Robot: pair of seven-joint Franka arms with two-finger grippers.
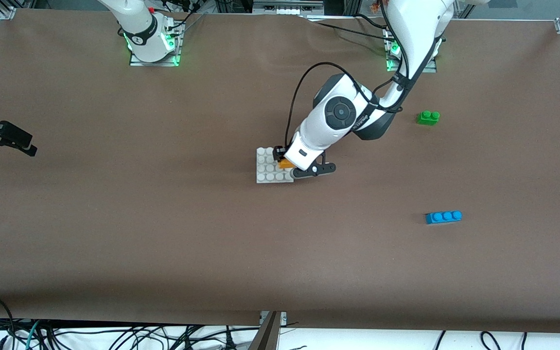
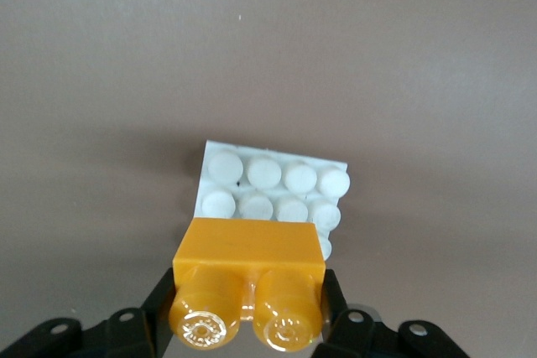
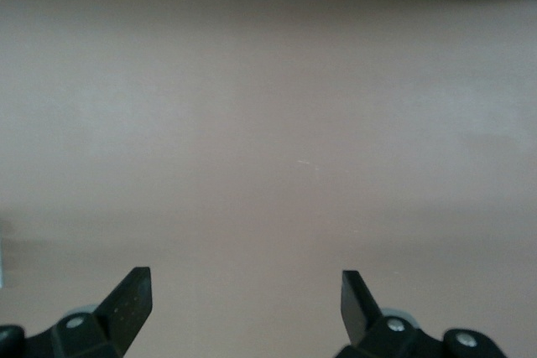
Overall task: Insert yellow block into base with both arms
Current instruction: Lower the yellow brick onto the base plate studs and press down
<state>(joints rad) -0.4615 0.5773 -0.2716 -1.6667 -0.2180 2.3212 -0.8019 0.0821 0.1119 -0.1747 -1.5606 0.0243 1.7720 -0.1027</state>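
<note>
My left gripper [image 1: 285, 162] is shut on the yellow block [image 1: 287, 164] and holds it low over the white base [image 1: 266, 167], at the base's edge toward the left arm's end. In the left wrist view the black fingers [image 2: 158, 303] clamp the block [image 2: 249, 249] on both sides, its two studs facing the camera. The block covers part of the base [image 2: 268, 175]. The block does not touch the studs. My right gripper [image 1: 23, 142] is open and empty over bare table at the right arm's end; its wrist view [image 3: 246, 295] shows mostly brown table.
A green two-stud brick [image 1: 428, 117] lies toward the left arm's end, farther from the front camera than the base. A blue three-stud brick [image 1: 444, 217] lies at that same end, nearer to the front camera. Brown cloth covers the table.
</note>
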